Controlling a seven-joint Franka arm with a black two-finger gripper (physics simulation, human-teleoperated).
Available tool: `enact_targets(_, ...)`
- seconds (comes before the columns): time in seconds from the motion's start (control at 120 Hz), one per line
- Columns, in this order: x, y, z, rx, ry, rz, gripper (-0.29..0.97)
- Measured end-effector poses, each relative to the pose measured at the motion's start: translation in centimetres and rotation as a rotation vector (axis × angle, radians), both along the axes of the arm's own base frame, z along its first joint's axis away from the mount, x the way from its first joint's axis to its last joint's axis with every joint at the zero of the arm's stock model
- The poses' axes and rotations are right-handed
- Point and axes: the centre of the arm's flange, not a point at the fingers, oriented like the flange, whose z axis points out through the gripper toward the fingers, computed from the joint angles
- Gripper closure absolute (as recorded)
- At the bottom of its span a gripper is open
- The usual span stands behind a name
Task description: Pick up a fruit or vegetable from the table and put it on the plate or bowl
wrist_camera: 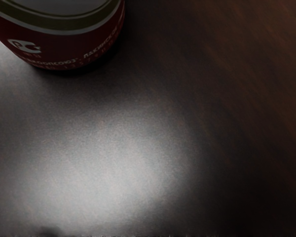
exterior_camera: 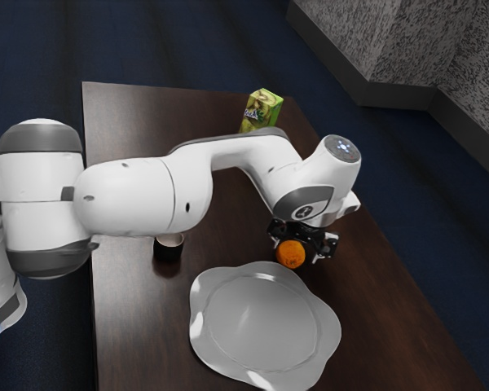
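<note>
Orange fruit (exterior_camera: 291, 255) sitting on the table under the black gripper (exterior_camera: 298, 248) fingers, just at the white plate (exterior_camera: 261, 330) rim | plate's middle lying toward the exterior view's lower left of the gripper | red can (wrist_camera: 64, 42) standing nearby on the table (wrist_camera: 217, 123)

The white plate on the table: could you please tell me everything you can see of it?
The white plate is shallow and smooth, with a wavy rim and a flat round centre. It lies level and bare on the dark wooden table. The orange fruit shows just beyond its far rim; whether they touch is unclear.
</note>
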Motion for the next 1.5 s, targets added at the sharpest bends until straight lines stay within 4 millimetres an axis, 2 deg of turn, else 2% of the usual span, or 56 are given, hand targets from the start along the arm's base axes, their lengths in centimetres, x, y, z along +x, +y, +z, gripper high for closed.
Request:
enact_targets(0.067, 0.1, -0.4, 0.5, 0.000, -0.019, -0.006, 0.03)
enact_targets(0.2, 0.1, -1.3, 4.3, 0.005, -0.086, -0.029, 0.03)
enact_targets(0.283, 0.1, -1.5, 4.9, 0.001, -0.096, -0.038, 0.03)
enact_targets(0.325, 0.3, -0.8, 4.8, 0.001, -0.096, -0.027, 0.03)
enact_targets(0.392, 1.0, 1.7, 4.4, 0.001, -0.090, 0.012, 0.03)
enact_targets(0.442, 1.4, 2.9, 3.5, -0.008, -0.074, 0.029, 0.03)
enact_targets(0.725, 2.0, 4.9, -0.4, -0.042, -0.003, 0.057, 0.03)
enact_targets(0.9, 2.2, 4.9, -1.3, -0.062, 0.013, 0.055, 0.03)
enact_targets(1.05, 2.2, 4.8, -1.8, -0.063, 0.016, 0.052, -0.13)
enact_targets(1.108, 2.0, 4.3, -1.2, -0.069, 0.018, 0.044, 0.00)
enact_targets(1.3, 0.7, 2.9, 0.8, -0.083, 0.028, 0.018, 0.02)
enact_targets(1.5, -0.6, 1.6, 1.2, -0.114, 0.066, -0.012, 0.03)
